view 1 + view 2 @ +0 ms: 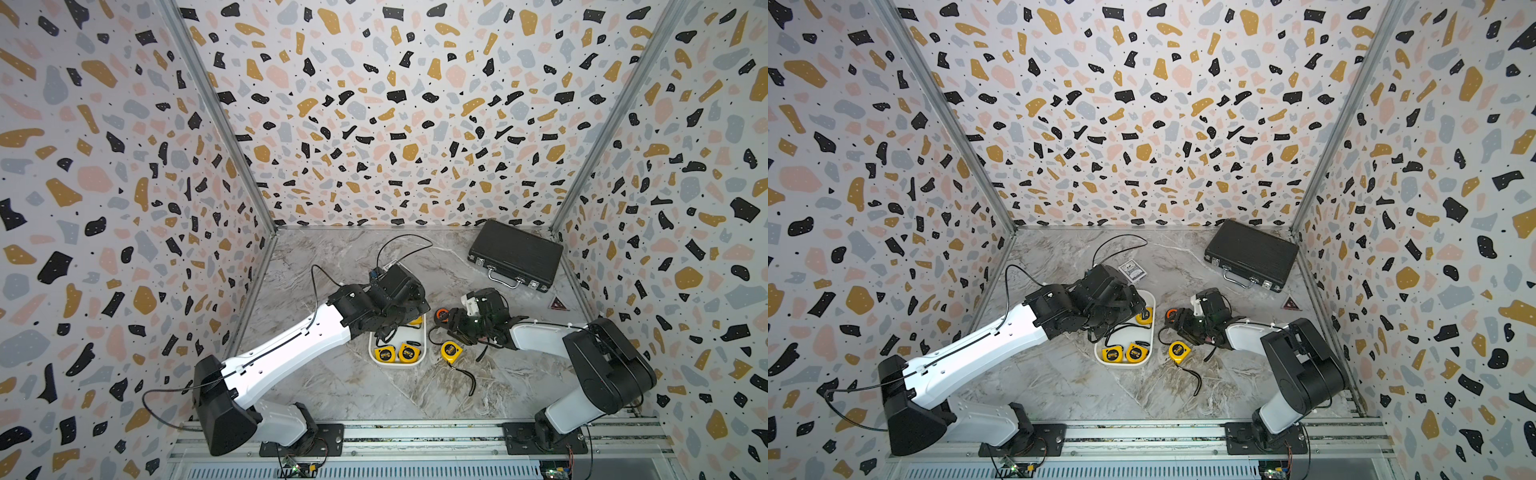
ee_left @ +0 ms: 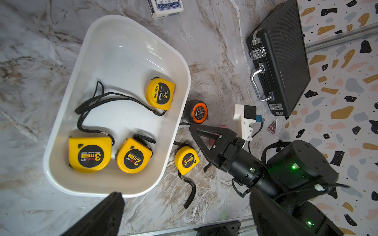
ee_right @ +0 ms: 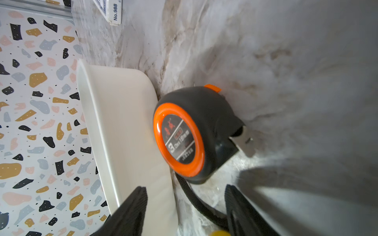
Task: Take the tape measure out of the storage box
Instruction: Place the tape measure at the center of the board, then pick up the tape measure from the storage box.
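Right claw [image 3: 186, 189]: jaws apart, gripping nothing. Just ahead of its fingertips [image 3: 141, 196] a black round tape measure with orange ring [image 3: 184, 134] lies on the marble-patterned counter [image 3: 276, 61], outside the shallow white plastic storage box [image 3: 122, 132], touching its wall. Strap seems to pass between the jaws. Left claw [image 2: 186, 194] wide open over three yellow tape measures [image 2: 90, 153] in the box.

The storage box [image 2: 122, 53] is plain glossy white; the yellow tape measures [image 2: 90, 154] carry round black labels with yellow print. The black tape measure [image 3: 206, 110] has an orange ring and button. The counter [image 2: 30, 61] is grey-brown marble-veined, the briefcase [image 2: 286, 57] ribbed black.
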